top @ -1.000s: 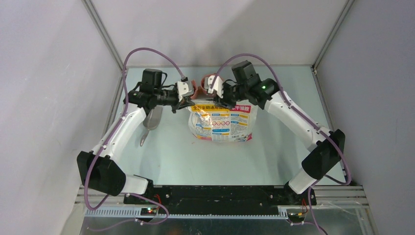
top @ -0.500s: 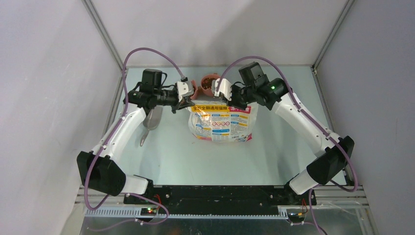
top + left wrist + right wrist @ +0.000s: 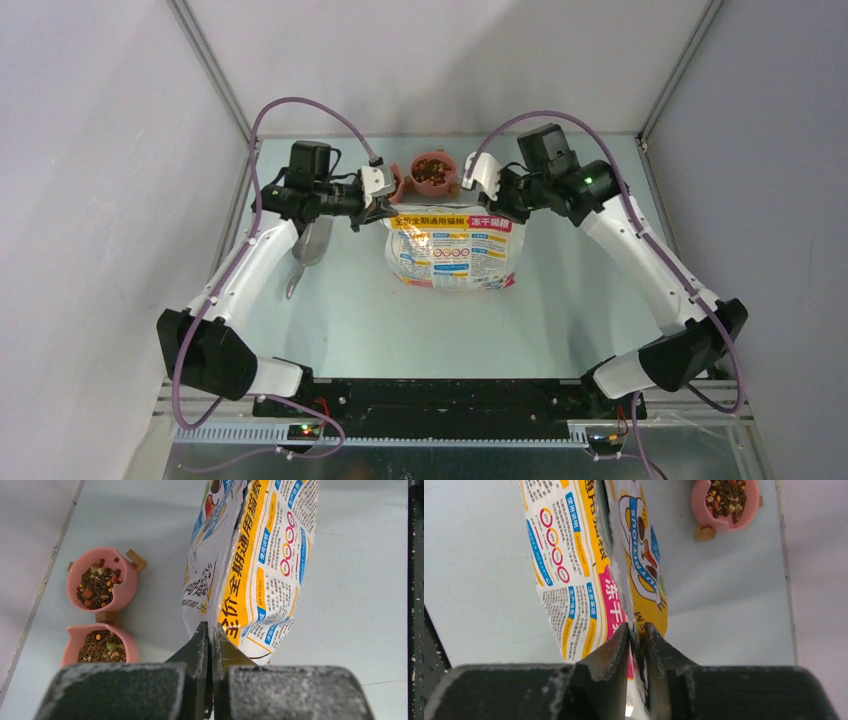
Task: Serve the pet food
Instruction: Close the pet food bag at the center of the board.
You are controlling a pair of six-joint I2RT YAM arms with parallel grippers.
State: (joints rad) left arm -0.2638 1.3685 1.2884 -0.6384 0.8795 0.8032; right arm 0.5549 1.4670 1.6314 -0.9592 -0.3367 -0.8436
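Pet food [image 3: 97, 582] (small brown kibble w/ a few red and yellow bits) is heaped in both cups of a pink twin bowl [image 3: 129, 585]. This bowl is set on the table [image 3: 350, 310] at the far end, close to the back wall [image 3: 430, 60] and just behind the printed bag [image 3: 452, 250]. The bag is held upright near the table's centre, its top edge stretched btwn the two arms. The left gripper [image 3: 209, 640] is closed tight on the bag's top left corner, the film being pinched flat btwn the dark fingers. The right gripper [image 3: 636, 630] is set astride the top right corner w/ a narrow gap left btwn its fingers; the bag's edge is seen inside that gap, but whether it is actually pinched cannot be told. A grey metal scoop [image 3: 312, 245] is laid flat on the table, partly under the left arm, left of the bag and apart from it. The table is a pale grey-green sheet, matte, w/ faint scratches visible in the wrist views. It is enclosed on three sides by plain white panels, and aluminium posts [image 3: 217, 85] are fitted at the back corners. Along the near edge a black rail [image 3: 450, 395] is mounted, at which both arm bases are seated — purple cables [image 3: 300, 100] are looped above each arm.
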